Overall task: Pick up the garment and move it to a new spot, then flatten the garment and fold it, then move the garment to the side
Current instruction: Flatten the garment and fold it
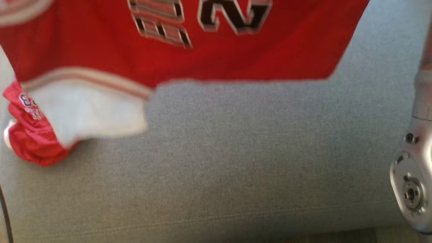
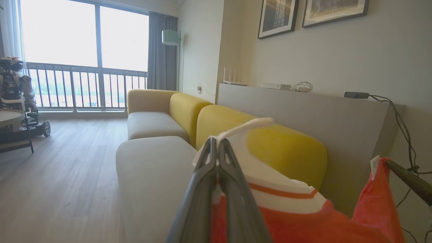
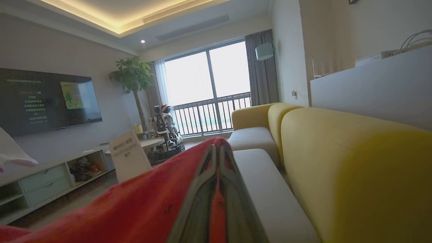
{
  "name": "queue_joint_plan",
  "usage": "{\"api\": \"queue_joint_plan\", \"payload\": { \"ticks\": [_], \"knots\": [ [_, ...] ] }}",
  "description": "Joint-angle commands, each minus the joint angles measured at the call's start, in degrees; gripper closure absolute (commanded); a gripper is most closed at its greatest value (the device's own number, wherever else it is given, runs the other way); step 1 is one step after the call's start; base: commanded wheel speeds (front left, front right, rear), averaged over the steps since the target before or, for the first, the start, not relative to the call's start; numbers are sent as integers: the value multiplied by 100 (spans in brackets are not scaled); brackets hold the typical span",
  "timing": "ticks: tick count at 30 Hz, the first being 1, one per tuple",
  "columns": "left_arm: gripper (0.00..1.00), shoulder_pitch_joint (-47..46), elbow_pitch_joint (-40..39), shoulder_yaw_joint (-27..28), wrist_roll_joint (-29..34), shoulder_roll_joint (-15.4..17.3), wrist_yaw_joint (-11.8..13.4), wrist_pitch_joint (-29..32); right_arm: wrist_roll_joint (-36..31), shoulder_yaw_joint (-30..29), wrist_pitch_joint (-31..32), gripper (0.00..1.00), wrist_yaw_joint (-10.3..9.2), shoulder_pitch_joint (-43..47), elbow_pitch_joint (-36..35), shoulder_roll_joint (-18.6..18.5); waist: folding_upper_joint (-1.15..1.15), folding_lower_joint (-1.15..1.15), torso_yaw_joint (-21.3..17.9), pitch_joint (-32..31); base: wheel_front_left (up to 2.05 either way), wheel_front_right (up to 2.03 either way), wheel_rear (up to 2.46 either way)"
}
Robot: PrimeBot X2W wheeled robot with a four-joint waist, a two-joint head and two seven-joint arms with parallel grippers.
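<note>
Garment [image 1: 256,60], a red jersey with black-and-white lettering and white-and-red banded trim, is stretched across the top of the head view, above the grey sofa seat [image 1: 236,152]. At the lower left of that view, one end of it sags into a white panel; the bunched red cloth behind it is a separate garment lying on the seat. The silver right forearm [image 1: 411,168] runs along the right edge of the head view. In the left wrist view, the left tool [image 2: 216,141] is clenched on the white trimmed edge of the garment, its two fingers pressed together with cloth gripped between them. In the right wrist view, the right tool [image 3: 216,148] is likewise clenched, grasping a red edge of the garment, and a strip of red fabric shows between its fingers. Yellow back cushions [image 3: 354,162] stand just behind the seat.
</note>
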Motion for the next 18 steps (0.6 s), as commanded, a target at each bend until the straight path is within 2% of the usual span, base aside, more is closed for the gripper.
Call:
{"api": "queue_joint_plan", "payload": {
  "ticks": [1, 4, 7, 8, 11, 13, 15, 17, 18],
  "knots": [
    [100, -114, -119, 119, -2, 126, 4, 24, -101, 182, -31, 100, 0, -291, 51, 82, 0, 0, -72, 475, 0, 0, 0],
    [100, -132, -108, 62, 161, 112, 4, -233, -184, 325, -346, 100, 0, -519, 516, 82, 0, 0, -194, 857, 0, 0, 0],
    [100, -287, 77, 100, 507, 43, 4, -877, -317, 352, -924, 100, 0, -881, 996, 82, 0, 0, -323, 1222, 0, 0, 0],
    [100, -287, 77, 100, 507, 43, 4, -877, -317, 352, -924, 100, 0, -881, 996, 82, 0, 0, -323, 1222, 0, 0, 0],
    [100, -621, 323, 394, 985, -63, 4, -1220, -494, 132, -1731, 100, 0, -1376, 1385, 82, 0, 0, -432, 1577, 0, 0, 0],
    [100, -883, 166, 1111, 1527, -99, 4, -1240, -598, 41, -2167, 100, 0, -1691, 1600, 82, 0, 0, -465, 1813, 0, 0, 0],
    [100, -755, -331, 1969, 2244, -145, 4, -1243, -761, 27, -2397, 100, 0, -1881, 1716, 82, 0, 0, -452, 2030, 0, 0, 0],
    [100, -205, -1018, 2709, 2823, -240, 4, -1244, -966, 9, -2485, 100, 0, -1852, 1818, 82, 0, 0, -409, 2196, 0, 0, 0],
    [100, 581, -1656, 3163, 3090, -370, 4, -1245, -1053, -17, -2516, 100, 0, -1667, 1965, 82, 0, 0, -348, 2315, 0, 0, 0]
  ]
}}
